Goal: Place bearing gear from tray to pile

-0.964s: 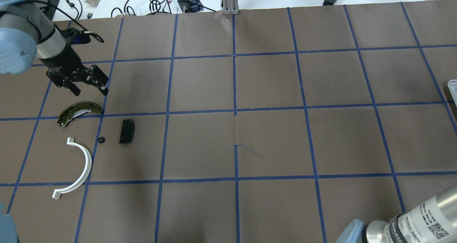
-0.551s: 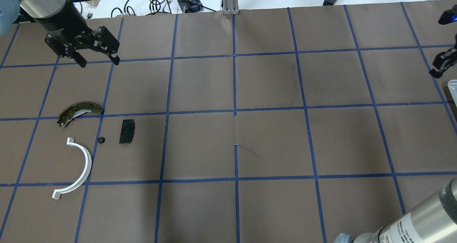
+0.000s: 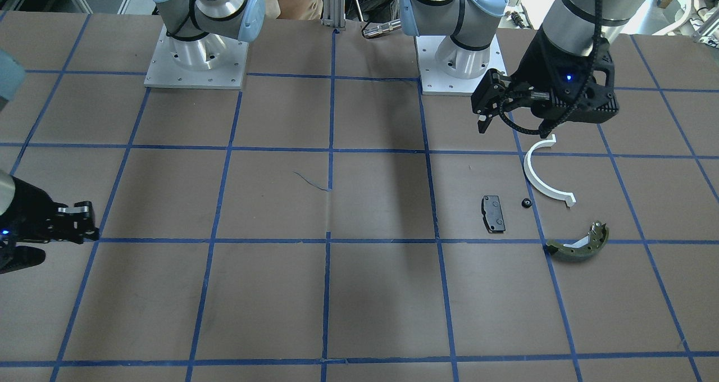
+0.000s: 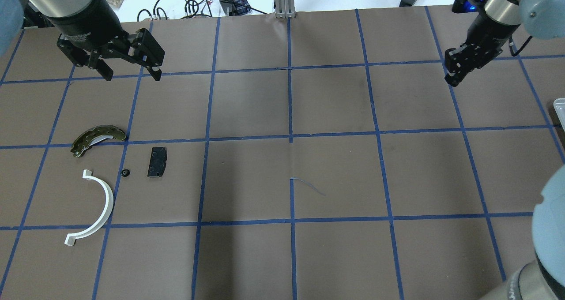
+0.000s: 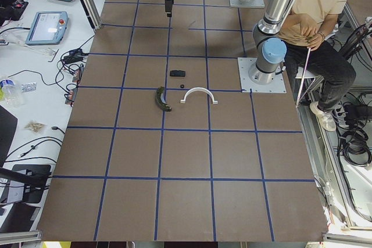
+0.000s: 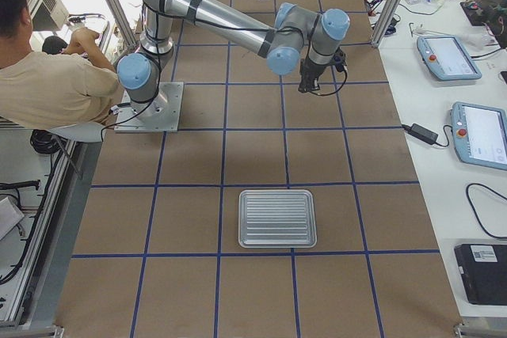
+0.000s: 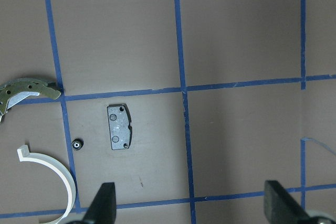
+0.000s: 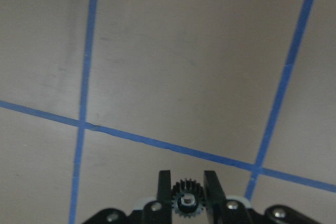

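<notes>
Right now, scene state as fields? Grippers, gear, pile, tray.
left gripper: open, holding nothing, raised near the pile
right gripper: shut on bearing gear, in the air, far from the pile
pile parts: brake shoe, white half-ring, black pad, small black gear, none touching
tray: at the table's right end
step: held gear not yet at pile

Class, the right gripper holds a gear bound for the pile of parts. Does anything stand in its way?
Nothing visible does. Between the gear, shut in the right gripper, and the pile, the table shows only tape lines. The left gripper hangs open beside the pile, off the straight path.
</notes>
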You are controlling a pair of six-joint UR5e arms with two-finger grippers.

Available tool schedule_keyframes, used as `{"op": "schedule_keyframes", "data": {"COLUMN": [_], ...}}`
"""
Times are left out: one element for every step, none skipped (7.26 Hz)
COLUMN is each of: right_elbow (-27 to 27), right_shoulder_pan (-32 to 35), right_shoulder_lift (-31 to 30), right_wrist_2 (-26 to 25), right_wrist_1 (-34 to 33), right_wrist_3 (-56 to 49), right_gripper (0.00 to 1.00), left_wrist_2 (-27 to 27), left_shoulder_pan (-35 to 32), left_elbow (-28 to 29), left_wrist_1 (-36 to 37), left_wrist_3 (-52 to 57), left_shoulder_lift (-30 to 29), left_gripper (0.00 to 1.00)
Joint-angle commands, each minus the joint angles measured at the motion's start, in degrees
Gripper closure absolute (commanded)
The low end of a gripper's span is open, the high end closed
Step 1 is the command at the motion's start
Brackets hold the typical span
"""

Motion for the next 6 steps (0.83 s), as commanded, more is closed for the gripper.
{"op": "schedule_keyframes", "data": {"right_elbow": [4.6,6.2,8.4,11.0,13.8,16.7], "right_shoulder_pan": [8.7,13.5,18.5,22.5,25.6,29.6], "right_shoulder_lift": [-2.4,-2.4,-2.4,-2.0,-1.7,-1.3], "right_wrist_2": [2.3,2.3,2.2,2.2,2.3,2.2], "right_wrist_1": [-4.3,-7.2,-11.8,-17.1,-22.6,-27.4], "right_wrist_3": [12.4,20.6,27.7,34.1,39.3,44.5], "right_gripper": [1.00,1.00,1.00,1.00,1.00,1.00], "left_wrist_2": [0.6,-1.4,-1.6,-1.2,-1.0,-1.0], "left_shoulder_pan": [-0.5,-0.5,-0.4,-0.4,-0.4,-0.4], "left_elbow": [-3.8,-5.6,-5.8,-5.2,-5.1,-4.9], "left_wrist_1": [2.7,6.2,6.5,6.4,5.9,5.8], "left_wrist_3": [-1.0,-1.2,-1.2,-1.2,-1.2,-1.6], "left_shoulder_lift": [2.2,2.9,3.1,3.0,2.7,2.2], "left_gripper": [0.02,0.00,0.00,0.00,0.00,0.00]}}
